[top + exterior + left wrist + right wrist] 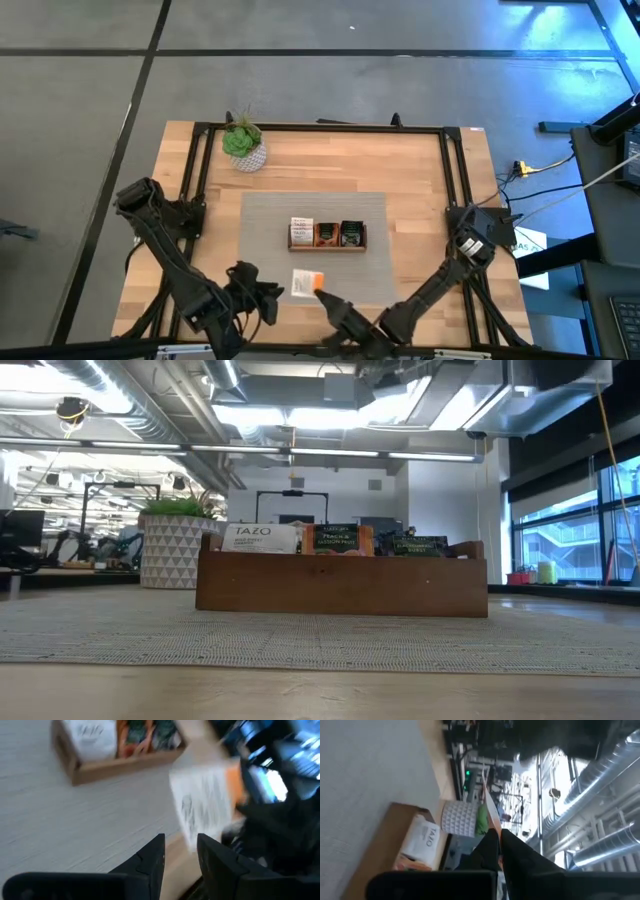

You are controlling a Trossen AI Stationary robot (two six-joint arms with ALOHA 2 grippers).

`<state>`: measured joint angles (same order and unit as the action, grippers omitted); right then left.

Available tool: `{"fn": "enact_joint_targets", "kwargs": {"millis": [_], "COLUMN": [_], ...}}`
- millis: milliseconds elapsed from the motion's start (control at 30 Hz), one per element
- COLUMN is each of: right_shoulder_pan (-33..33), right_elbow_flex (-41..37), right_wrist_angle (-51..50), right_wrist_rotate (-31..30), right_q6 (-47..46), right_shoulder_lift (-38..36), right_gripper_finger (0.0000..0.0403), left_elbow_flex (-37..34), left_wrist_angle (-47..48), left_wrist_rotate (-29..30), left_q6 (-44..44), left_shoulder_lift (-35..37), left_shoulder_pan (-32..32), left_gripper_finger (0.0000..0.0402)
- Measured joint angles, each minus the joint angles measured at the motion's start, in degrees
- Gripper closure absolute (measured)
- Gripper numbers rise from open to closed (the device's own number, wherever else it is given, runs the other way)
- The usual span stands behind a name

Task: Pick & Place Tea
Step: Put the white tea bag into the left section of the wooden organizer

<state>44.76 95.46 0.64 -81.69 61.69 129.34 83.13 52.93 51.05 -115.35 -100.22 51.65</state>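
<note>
From above, the wooden tray sits mid-mat on the bench, its three compartments holding white, orange and dark tea sachets, too small there to count; the level view shows the tray front-on, with the sachets standing upright above its rim and only their top edges legible.

A white-and-orange sachet shows just in front of the tray, at the mat's near edge, between the two grippers; whether it lies on the mat or is lifted clear of it cannot be told from overhead.

The right gripper meets its orange end; its jaws are closed, and in the right wrist view a thin pale edge runs out from between the closed fingers, so they appear to pinch the sachet, though little of it shows.

The left gripper is just beside the sachet's white end; its jaws stand apart, holding nothing; its wrist view is blurred, the sachet just beyond the fingertips, and the other arm is a dark smear.

A potted plant stands at the bench's far left.
</note>
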Motion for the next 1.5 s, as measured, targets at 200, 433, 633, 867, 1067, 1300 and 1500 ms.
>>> {"fn": "enact_joint_targets", "kwargs": {"millis": [200, 433, 633, 867, 1067, 1300, 1500], "right_shoulder_pan": [1.7, 1.9, 3.1, 3.6, 3.1, 3.4, 4.2], "right_elbow_flex": [0.0, 0.0, 0.0, 0.0, 0.0, 0.0, 0.0], "right_wrist_angle": [0.1, 0.5, 0.5, 0.5, 2.3, 6.0, 9.1], "right_wrist_rotate": [-1.7, -3.2, -3.8, -2.9, -2.2, -3.6, -4.1], "right_q6": [-2.7, -6.8, -9.1, -9.1, -8.7, -4.0, -1.0], "right_shoulder_lift": [-0.1, -2.3, -3.4, -3.4, -3.4, -3.4, -3.4], "right_gripper_finger": [0.0390, 0.0390, 0.0390, 0.0390, 0.0392, 0.0394, 0.0394], "left_elbow_flex": [0.0, 0.0, 0.0, 0.0, 0.0, 0.0, 0.0], "left_wrist_angle": [-8.1, -14.1, -14.2, -19.0, -24.5, -24.4, -24.6], "left_wrist_rotate": [7.6, 1.1, -1.2, -1.1, -0.9, -1.6, -2.1], "left_q6": [6.1, 10.3, 11.9, 18.6, 25.0, 25.7, 25.6], "left_shoulder_lift": [0.5, 0.5, 0.5, 0.5, 0.5, 0.5, 0.5], "left_shoulder_pan": [-1.8, -4.2, -5.8, -6.0, -6.0, -6.0, -5.9], "left_gripper_finger": [0.0294, 0.0294, 0.0294, 0.0294, 0.0294, 0.0294, 0.0294]}}
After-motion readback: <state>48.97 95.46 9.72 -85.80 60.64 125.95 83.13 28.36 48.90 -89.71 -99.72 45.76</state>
